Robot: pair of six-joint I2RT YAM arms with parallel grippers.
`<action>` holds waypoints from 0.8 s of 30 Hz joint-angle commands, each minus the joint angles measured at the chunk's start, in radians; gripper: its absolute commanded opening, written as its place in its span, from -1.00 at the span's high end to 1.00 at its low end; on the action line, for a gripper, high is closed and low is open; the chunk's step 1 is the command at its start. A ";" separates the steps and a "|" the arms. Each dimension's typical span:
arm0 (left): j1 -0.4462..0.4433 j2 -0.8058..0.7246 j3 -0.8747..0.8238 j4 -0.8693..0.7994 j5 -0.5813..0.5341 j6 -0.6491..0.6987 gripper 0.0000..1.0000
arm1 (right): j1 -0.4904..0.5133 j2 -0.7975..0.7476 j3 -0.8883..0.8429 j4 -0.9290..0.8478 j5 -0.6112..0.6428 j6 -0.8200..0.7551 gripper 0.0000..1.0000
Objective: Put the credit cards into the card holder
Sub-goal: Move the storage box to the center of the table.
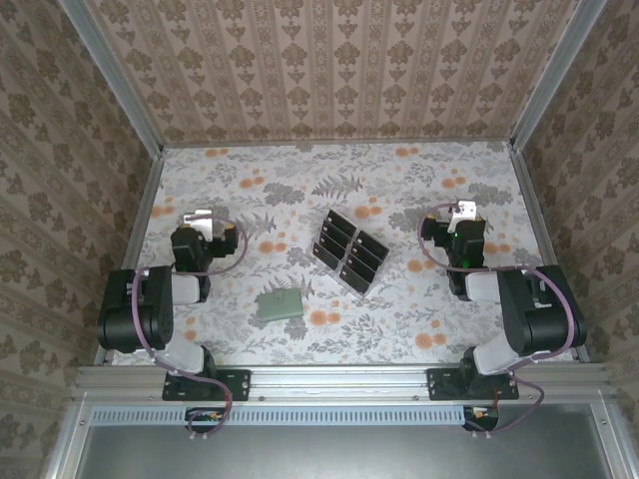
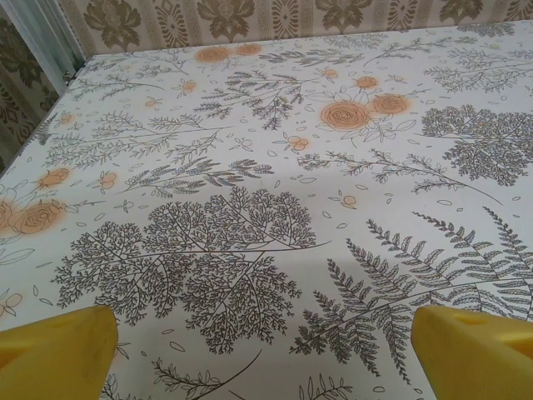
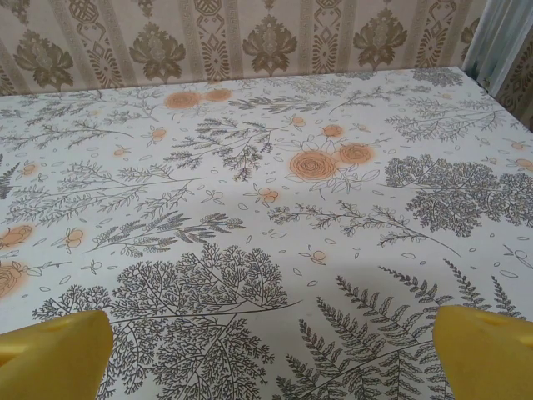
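Observation:
Several black credit cards (image 1: 339,239) stand in two rows in the middle of the floral table. The sage-green card holder (image 1: 279,304) lies folded shut on the table, just near-left of the cards. My left gripper (image 1: 201,218) rests over the left part of the table, well left of the cards. Its yellow fingertips (image 2: 54,354) stand wide apart, open over bare cloth (image 2: 265,350). My right gripper (image 1: 464,214) sits over the right part, well right of the cards. It is also open (image 3: 271,354), with only patterned cloth between its fingertips (image 3: 487,350).
A clear plastic tray (image 1: 350,290) holds the cards. Wallpapered walls with metal frame posts (image 1: 118,80) close in the table on three sides. A metal rail (image 1: 329,379) with both arm bases runs along the near edge.

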 commanded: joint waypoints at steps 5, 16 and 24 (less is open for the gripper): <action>-0.006 -0.005 0.010 0.004 0.011 0.006 -1.00 | 0.000 0.009 -0.003 -0.010 -0.016 -0.011 -1.00; -0.010 -0.004 0.023 -0.019 0.001 0.009 -1.00 | -0.002 0.009 -0.003 -0.009 -0.018 -0.011 -1.00; -0.017 -0.005 0.029 -0.032 -0.019 0.008 -1.00 | -0.003 0.011 0.001 -0.016 -0.023 -0.009 -1.00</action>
